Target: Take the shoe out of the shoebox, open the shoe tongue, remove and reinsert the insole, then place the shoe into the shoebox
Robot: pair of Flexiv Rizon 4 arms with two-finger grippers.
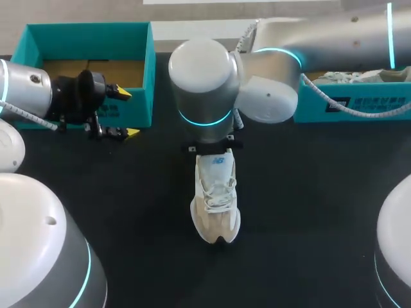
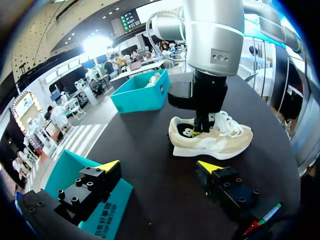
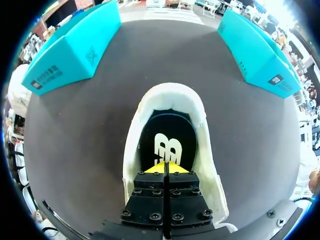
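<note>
Fingers [image 3: 156, 170] pressed together in the shoe [image 1: 216, 205] mouth, insole [image 3: 165, 127] just below

Your right gripper [image 3: 164, 167] points straight down into the shoe's opening. Its two yellow tips are closed tight against each other, with no gap showing. They sit toward the tongue end of the opening. The insole lies flat beneath and ahead of them, running to the heel collar. You cannot tell from these views whether the tips touch it or nip its edge.

The shoe stands upright on the table [image 1: 308, 212], out of the shoebox [image 1: 90, 38], between the two arms. Its long axis runs straight away from you, with the toe nearest you and the heel farthest, under the right wrist. The insole will likely have to come up and out along that line.

Your left gripper [image 2: 160, 166] hangs well apart from the shoe, by the shoebox's front wall. Its fingers are spread wide and empty, aimed sideways at the shoe. The right arm is plainly the nearer one for the insole.
</note>
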